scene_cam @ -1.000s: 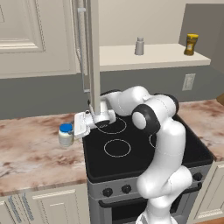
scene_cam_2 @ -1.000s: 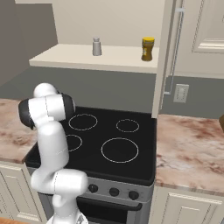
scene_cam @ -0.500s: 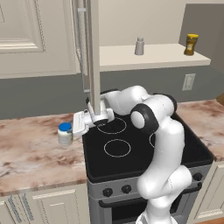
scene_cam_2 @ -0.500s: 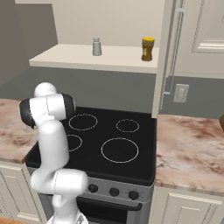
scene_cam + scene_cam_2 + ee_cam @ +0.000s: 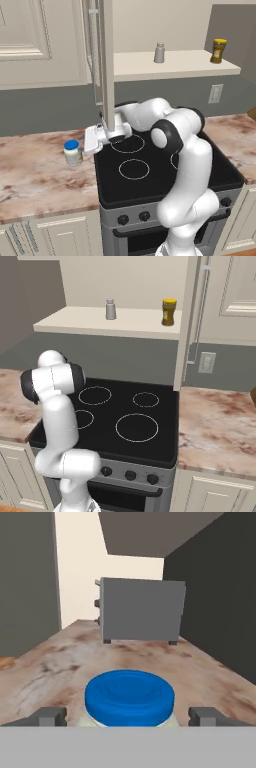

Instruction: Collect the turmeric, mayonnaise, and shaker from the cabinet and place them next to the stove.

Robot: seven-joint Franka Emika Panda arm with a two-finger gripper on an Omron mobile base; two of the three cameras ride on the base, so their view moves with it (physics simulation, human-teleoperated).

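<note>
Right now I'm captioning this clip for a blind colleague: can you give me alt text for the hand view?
A squat white mayonnaise jar with a bright blue lid stands on a marbled brown counter, between the gripper's two open dark fingers, which flank it without touching. Farther along the counter sits a grey box-shaped appliance, with dark walls on both sides.

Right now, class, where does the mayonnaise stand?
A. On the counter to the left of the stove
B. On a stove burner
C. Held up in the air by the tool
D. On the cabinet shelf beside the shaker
A: the mayonnaise stands on the counter just left of the stove, while the shaker and turmeric are on the shelf.
</note>
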